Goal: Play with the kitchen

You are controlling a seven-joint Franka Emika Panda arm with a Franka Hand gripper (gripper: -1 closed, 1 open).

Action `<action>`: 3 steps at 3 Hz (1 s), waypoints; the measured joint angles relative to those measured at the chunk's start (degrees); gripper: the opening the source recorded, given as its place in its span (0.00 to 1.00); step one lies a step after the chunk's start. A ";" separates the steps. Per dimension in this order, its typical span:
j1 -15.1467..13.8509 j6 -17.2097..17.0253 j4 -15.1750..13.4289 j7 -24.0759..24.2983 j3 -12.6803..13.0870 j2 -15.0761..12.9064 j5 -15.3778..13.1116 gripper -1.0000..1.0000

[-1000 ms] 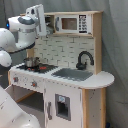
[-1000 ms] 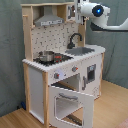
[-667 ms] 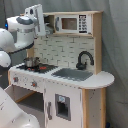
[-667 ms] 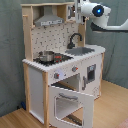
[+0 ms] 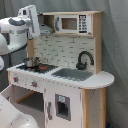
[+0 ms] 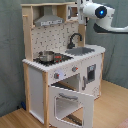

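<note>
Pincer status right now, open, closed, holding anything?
Pincer: cannot be told. The arm's head is up at the top of the kitchen, beside the upper shelf, not touching the pot.

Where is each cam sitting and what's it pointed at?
First exterior view: off the sink end of the toy kitchen, facing its front; arm at the first exterior view's left.
Second exterior view: off the stove end, looking at the open oven door; arm at the second exterior view's upper right.
Both exterior views share the pot, faucet and sink.
</note>
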State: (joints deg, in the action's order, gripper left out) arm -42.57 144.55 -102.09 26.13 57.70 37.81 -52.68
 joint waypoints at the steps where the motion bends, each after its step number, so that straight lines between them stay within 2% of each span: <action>1: 4.33 -1.90 -3.33 0.00 -2.78 3.36 -0.01 1.00; 2: 8.39 -3.20 -6.96 -0.01 -5.00 7.11 -0.06 1.00; 3: 11.85 -4.81 -10.09 -0.01 -5.92 10.93 -0.06 1.00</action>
State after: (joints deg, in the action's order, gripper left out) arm -30.72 139.74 -112.18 26.12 51.79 48.74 -52.74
